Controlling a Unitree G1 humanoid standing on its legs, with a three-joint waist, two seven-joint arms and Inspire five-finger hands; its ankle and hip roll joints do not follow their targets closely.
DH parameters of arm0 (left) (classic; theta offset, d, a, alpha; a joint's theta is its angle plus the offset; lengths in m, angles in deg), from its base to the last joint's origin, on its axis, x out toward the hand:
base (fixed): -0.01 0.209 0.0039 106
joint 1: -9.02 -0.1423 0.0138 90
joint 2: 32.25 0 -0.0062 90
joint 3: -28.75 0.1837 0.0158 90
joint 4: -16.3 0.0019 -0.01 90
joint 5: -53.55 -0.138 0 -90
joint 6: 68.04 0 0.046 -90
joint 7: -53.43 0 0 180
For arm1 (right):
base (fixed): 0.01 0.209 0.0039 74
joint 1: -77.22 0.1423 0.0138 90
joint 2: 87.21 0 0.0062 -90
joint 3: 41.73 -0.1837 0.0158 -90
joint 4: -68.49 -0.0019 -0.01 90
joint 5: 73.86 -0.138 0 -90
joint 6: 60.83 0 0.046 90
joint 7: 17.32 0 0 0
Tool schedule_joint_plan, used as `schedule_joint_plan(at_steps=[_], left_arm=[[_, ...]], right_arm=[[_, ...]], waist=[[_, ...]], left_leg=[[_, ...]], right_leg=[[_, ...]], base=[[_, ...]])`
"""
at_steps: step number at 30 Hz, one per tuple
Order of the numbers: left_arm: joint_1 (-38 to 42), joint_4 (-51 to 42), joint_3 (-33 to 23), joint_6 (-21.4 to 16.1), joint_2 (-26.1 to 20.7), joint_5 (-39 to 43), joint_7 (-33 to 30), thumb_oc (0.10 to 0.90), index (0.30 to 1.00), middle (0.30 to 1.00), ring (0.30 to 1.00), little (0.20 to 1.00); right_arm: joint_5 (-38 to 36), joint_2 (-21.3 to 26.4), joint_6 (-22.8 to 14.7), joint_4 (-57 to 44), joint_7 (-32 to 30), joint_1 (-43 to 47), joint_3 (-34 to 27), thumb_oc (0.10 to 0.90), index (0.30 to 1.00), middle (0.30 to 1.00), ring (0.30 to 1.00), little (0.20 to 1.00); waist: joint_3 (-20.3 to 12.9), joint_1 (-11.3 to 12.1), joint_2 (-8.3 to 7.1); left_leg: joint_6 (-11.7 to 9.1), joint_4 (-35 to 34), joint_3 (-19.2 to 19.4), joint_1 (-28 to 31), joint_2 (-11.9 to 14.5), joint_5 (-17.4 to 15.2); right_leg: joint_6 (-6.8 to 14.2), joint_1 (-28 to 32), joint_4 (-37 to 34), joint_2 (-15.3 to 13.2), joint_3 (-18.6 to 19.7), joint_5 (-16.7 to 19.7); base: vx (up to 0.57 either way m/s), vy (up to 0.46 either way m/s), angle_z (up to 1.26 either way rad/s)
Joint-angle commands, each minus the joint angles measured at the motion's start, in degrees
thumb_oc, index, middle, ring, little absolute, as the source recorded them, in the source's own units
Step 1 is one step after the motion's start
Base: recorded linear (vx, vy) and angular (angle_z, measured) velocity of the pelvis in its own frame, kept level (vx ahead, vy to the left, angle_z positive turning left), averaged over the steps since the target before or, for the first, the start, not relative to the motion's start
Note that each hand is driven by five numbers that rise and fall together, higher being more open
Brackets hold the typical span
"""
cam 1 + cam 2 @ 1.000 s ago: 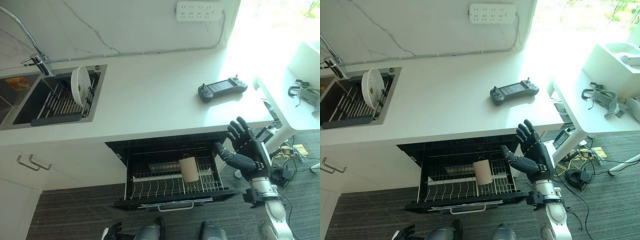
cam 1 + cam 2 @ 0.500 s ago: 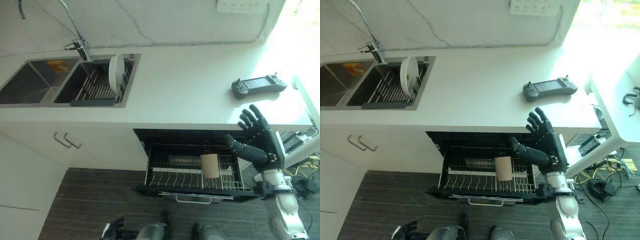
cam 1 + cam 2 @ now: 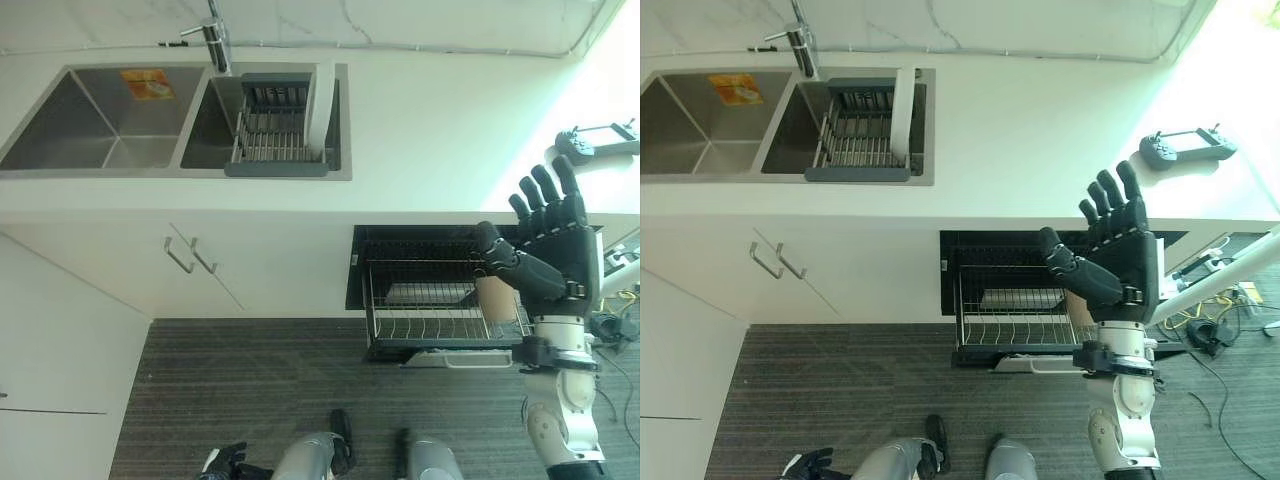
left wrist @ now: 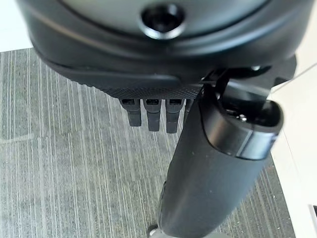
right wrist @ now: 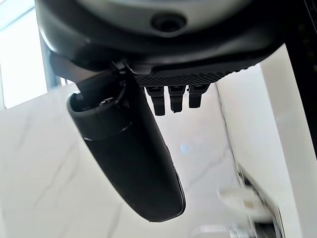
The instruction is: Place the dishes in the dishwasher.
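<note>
Left eye view has swung toward the sink since a second ago, my right hand [image 3: 548,250] empty with fingers spread (cup already racked just behind them), so the plate [image 3: 320,92] in the sink rack [image 3: 276,130], well away from them, looks next for the dishwasher [image 3: 425,300].

The right hand [image 5: 163,69] is seen from close, thumb extended and fingers [image 5: 171,98] straight, nothing held. A white marbled wall [image 5: 44,163] is seen beyond it.
</note>
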Motion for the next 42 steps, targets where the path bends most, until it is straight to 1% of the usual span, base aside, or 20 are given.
schedule_joint_plan(at_steps=[1, 3, 5, 6, 7, 8, 11, 13, 16, 19, 21, 25, 27, 28, 30, 31, 32, 34, 37, 42], left_arm=[[-1.88, 0.51, 0.37, -0.4, 0.52, 0.73, -0.9, 0.8, 0.9, 0.9, 0.9, 0.9], [-1.94, 0.58, 0.04, -0.38, 0.67, 1.49, -1.26, 0.8, 0.9, 0.9, 0.9, 0.9], [-2.01, 0.78, -0.32, -0.62, 0.91, 1.59, -0.89, 0.8, 0.9, 0.9, 0.9, 0.9], [-2.26, 0.86, -0.49, -0.7, 1.19, 1.74, -0.88, 0.8, 0.9, 0.9, 0.9, 0.9], [-2.67, 0.85, -0.64, -0.5, 1.48, 1.98, -0.58, 0.8, 0.9, 0.9, 0.9, 0.9], [-3.09, 0.63, -0.88, -0.19, 1.93, 1.65, -0.33, 0.8, 0.9, 0.9, 0.9, 0.9], [-4.01, -0.38, -1.58, 1.15, 2.59, 1.39, -0.19, 0.8, 0.9, 0.9, 0.9, 0.9], [-4.57, 0.43, -2.48, 1.87, 3.35, 2.18, -0.45, 0.8, 0.9, 0.9, 0.9, 0.9], [-5.15, 2.61, -3.62, 2.32, 3.88, 0.45, -0.48, 0.8, 0.9, 0.9, 0.9, 0.9], [-5.72, 4.0, -3.18, 3.32, 3.8, -0.44, -0.92, 0.8, 0.9, 0.9, 0.9, 0.9], [-6.16, 4.54, -3.61, 4.45, 3.91, -1.29, -1.7, 0.8, 0.9, 0.9, 0.9, 0.9], [-5.88, 6.02, -3.25, 6.41, 3.4, -1.79, -1.75, 0.8, 0.9, 0.9, 0.9, 0.9], [-5.49, 6.32, -3.17, 6.74, 3.06, -1.23, -2.12, 0.8, 0.9, 0.9, 0.9, 0.9], [-5.32, 6.43, -3.09, 6.74, 2.91, -1.3, -1.96, 0.8, 0.9, 0.9, 0.9, 0.9], [-5.23, 5.98, -2.56, 7.16, 2.4, -0.58, -1.81, 0.8, 0.9, 0.9, 0.9, 0.9], [-5.11, 5.36, -2.44, 7.77, 2.01, 0.56, -2.08, 0.8, 0.9, 0.9, 0.9, 0.9], [-4.97, 5.39, -2.46, 7.75, 1.61, 0.66, -1.95, 0.8, 0.9, 0.9, 0.9, 0.9], [-5.12, 4.23, -3.06, 8.21, 0.91, 1.76, -1.83, 0.8, 0.9, 0.9, 0.9, 0.9], [-4.8, 4.37, -3.33, 8.09, 0.83, 2.54, -1.82, 0.8, 0.9, 0.9, 0.9, 0.9], [-6.16, 4.46, -2.52, 9.26, 2.84, -0.31, -1.61, 0.8, 0.9, 0.9, 0.9, 0.9]], right_arm=[[-1.26, 3.11, -4.82, -4.53, -0.4, 5.26, -3.54, 0.8, 0.9, 0.9, 0.9, 0.9], [-0.58, 3.32, -3.66, -4.3, -1.35, 5.32, -3.17, 0.8, 0.9, 0.9, 0.9, 0.9], [1.52, 3.65, -3.6, -4.15, -2.14, 5.16, -3.19, 0.8, 0.9, 0.9, 0.9, 0.9], [2.9, 4.12, -3.72, -4.03, -2.34, 5.04, -3.34, 0.8, 0.9, 0.9, 0.9, 0.9], [4.32, 4.88, -3.34, -4.31, -3.16, 5.04, -3.78, 0.8, 0.9, 0.9, 0.9, 0.9], [3.99, 5.25, -2.64, -3.77, -4.21, 5.74, -3.73, 0.8, 0.9, 0.9, 0.9, 0.9], [6.67, 4.46, -1.63, -3.75, -5.3, 6.2, -3.55, 0.8, 0.9, 0.9, 0.9, 0.9], [7.36, 4.69, -0.78, -3.49, -5.43, 6.43, -2.84, 0.8, 0.9, 0.9, 0.9, 0.9], [7.92, 5.04, 0.01, -3.87, -6.01, 6.1, -2.5, 0.8, 0.9, 0.9, 0.9, 0.9], [9.53, 5.26, -0.57, -4.49, -7.45, 5.86, -2.54, 0.8, 0.9, 0.9, 0.9, 0.9], [9.16, 5.31, -0.31, -4.74, -8.16, 5.74, -2.59, 0.8, 0.9, 0.9, 0.9, 0.9], [8.01, 4.66, -0.58, -5.39, -7.94, 5.45, -3.1, 0.8, 0.9, 0.9, 0.9, 0.9], [7.58, 4.27, -0.55, -5.65, -8.03, 5.81, -2.87, 0.8, 0.9, 0.9, 0.9, 0.9], [7.47, 4.15, -0.68, -5.78, -7.99, 5.99, -2.76, 0.8, 0.9, 0.9, 0.9, 0.9], [8.03, 3.19, -1.57, -5.97, -7.4, 6.3, -2.53, 0.8, 0.9, 0.9, 0.9, 0.9], [8.08, 2.99, -1.98, -6.14, -7.06, 6.94, -2.04, 0.8, 0.9, 0.9, 0.9, 0.9], [7.91, 3.15, -2.23, -6.2, -7.0, 7.32, -1.87, 0.8, 0.9, 0.9, 0.9, 0.9], [6.64, 3.43, -3.42, -5.15, -5.45, 9.38, -0.74, 0.8, 0.9, 0.9, 0.9, 0.9], [7.24, 4.07, -3.38, -4.19, -6.55, 12.76, 0.41, 0.8, 0.9, 0.9, 0.9, 0.9], [8.39, 4.25, -0.94, -5.24, -9.54, 13.63, 0.34, 0.8, 0.9, 0.9, 0.9, 0.9]], waist=[[-1.59, -0.4, 2.6], [-1.54, -0.61, 2.38], [-1.73, -0.66, 1.57], [-1.65, -0.72, 1.1], [-1.07, -0.21, 0.08], [-0.08, 0.67, -0.37], [0.2, 1.26, 0.46], [-0.22, 1.96, 0.95], [-0.84, 1.96, 1.98], [-1.37, 2.01, 2.21], [-1.55, 2.77, 1.64], [-2.06, 3.71, 1.3], [-1.85, 4.06, 1.17], [-1.87, 3.92, 1.52], [-1.14, 4.02, 1.61], [-0.63, 4.27, 1.57], [0.04, 4.62, 0.82], [1.36, 6.05, 0.44], [2.09, 6.64, -0.41], [0.67, 7.03, -0.63]], left_leg=[[3.14, -14.46, 1.26, 8.84, -2.17, -5.24], [2.66, -14.46, 0.77, 8.64, -2.43, -4.56], [2.28, -14.46, 2.56, 9.73, -2.82, -3.99], [2.26, -14.46, 2.88, 11.55, -3.53, -4.85], [1.54, -14.46, 3.02, 12.47, -4.59, -3.46], [0.81, -14.46, 2.39, 10.3, -4.73, -0.83], [-1.56, -14.46, 0.22, 6.06, -2.13, 2.59], [-2.9, -14.46, -3.15, 2.28, -0.91, 5.54], [-3.84, -14.46, -3.08, -1.1, 1.29, 6.61], [-3.56, -14.46, -1.87, -1.31, 1.35, 5.81], [-2.74, -14.46, -2.23, -0.4, 0.22, 4.7], [0.27, -14.46, -4.13, 2.45, -2.22, 1.52], [1.64, -14.46, -4.24, 3.7, -2.94, 0.15], [2.21, -14.46, -4.66, 3.78, -2.93, -0.31], [3.41, -14.46, -4.36, 4.39, -3.1, -1.36], [3.31, -14.46, -3.72, 4.45, -2.53, -1.59], [2.98, -14.46, -2.92, 5.16, -2.81, -2.52], [2.02, -14.46, -0.82, 5.55, -1.13, -2.37], [1.08, -14.46, -0.06, 4.71, -0.86, -1.9], [0.38, -14.46, 1.79, 4.28, -0.84, -1.62]], right_leg=[[0.78, 3.88, -6.95, 5.29, -2.52, -3.52], [-0.72, 4.18, -8.11, 6.54, -1.0, -5.9], [-1.26, 3.99, -8.11, 5.57, -1.56, -6.76], [-1.18, 4.8, -8.11, 4.87, -0.95, -7.8], [-1.79, 5.71, -8.11, 3.83, -0.58, -7.45], [-2.4, 6.4, -8.11, 3.49, -0.02, -6.48], [-2.53, 8.04, -8.11, 4.53, 0.93, -7.49], [-3.02, 8.93, -8.11, 5.16, 2.04, -8.49], [-3.23, 10.15, -8.11, 5.04, 1.42, -9.82], [-2.83, 10.99, -8.11, 4.67, 1.06, -10.65], [-2.11, 12.05, -8.11, 3.57, 1.23, -10.93], [-0.7, 12.34, -8.11, 1.65, -0.04, -9.91], [0.16, 13.1, -8.11, 0.93, -1.02, -7.7], [0.7, 12.94, -7.99, 1.05, -1.45, -5.4], [2.01, 9.88, -1.89, 0.42, -2.65, -3.09], [2.24, 8.52, -2.11, 0.57, -3.71, -2.88], [2.44, 8.3, -3.98, 0.91, -3.58, -4.09], [1.85, 8.93, -6.74, 0.55, -6.79, -4.83], [0.66, 6.72, -8.11, 0.4, -6.32, -7.29], [0.72, 5.85, -8.11, -0.97, -6.44, -7.91]], base=[[0.0, -0.144, -0.82], [0.03, -0.16, 0.05], [0.08, -0.155, 0.46], [0.19, -0.148, 0.33], [0.19, -0.144, 0.43], [0.09, -0.096, 0.37], [0.14, 0.046, 0.14], [0.23, 0.135, 0.03], [0.27, 0.228, -0.15], [0.25, 0.255, -0.11], [0.27, 0.271, -0.12], [0.21, 0.274, -0.24], [0.15, 0.238, -0.22], [0.08, 0.176, -0.26], [0.0, 0.114, -0.18], [-0.01, 0.0, -0.22], [-0.03, -0.059, -0.45], [-0.07, -0.09, -0.72], [-0.11, -0.099, -0.84], [0.02, -0.031, 0.1]])
